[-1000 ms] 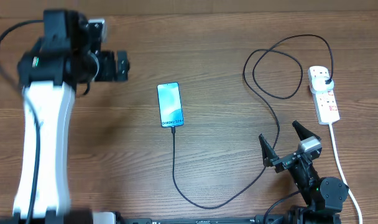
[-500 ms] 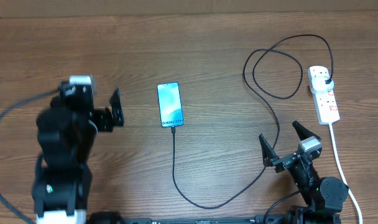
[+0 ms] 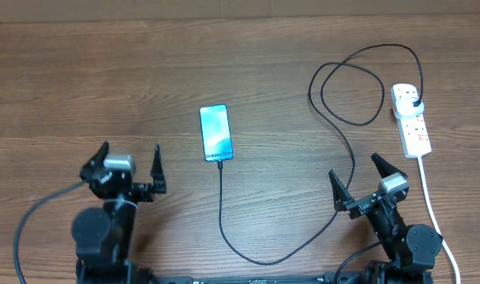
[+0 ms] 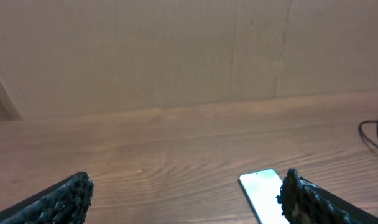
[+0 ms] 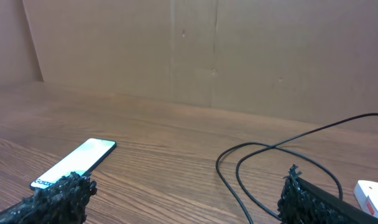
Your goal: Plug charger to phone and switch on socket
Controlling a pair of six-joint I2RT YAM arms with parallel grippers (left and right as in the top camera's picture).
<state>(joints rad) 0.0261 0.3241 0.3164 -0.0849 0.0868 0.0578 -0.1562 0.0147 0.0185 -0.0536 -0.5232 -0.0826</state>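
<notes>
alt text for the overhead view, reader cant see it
A phone lies face up on the table, the black charger running from its near end in loops to the white socket at right. The left gripper and right gripper sit open and empty at the near edge.

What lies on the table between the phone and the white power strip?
In the overhead view, only loops of the black charger cable lie between the phone and the power strip.

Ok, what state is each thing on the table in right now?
Phone: flat, screen lit.
Charger: tip at the phone's near edge, plug in the socket.
Socket: switches too small to read.
Left gripper: jaws open, empty.
Right gripper: jaws open, empty.
</notes>
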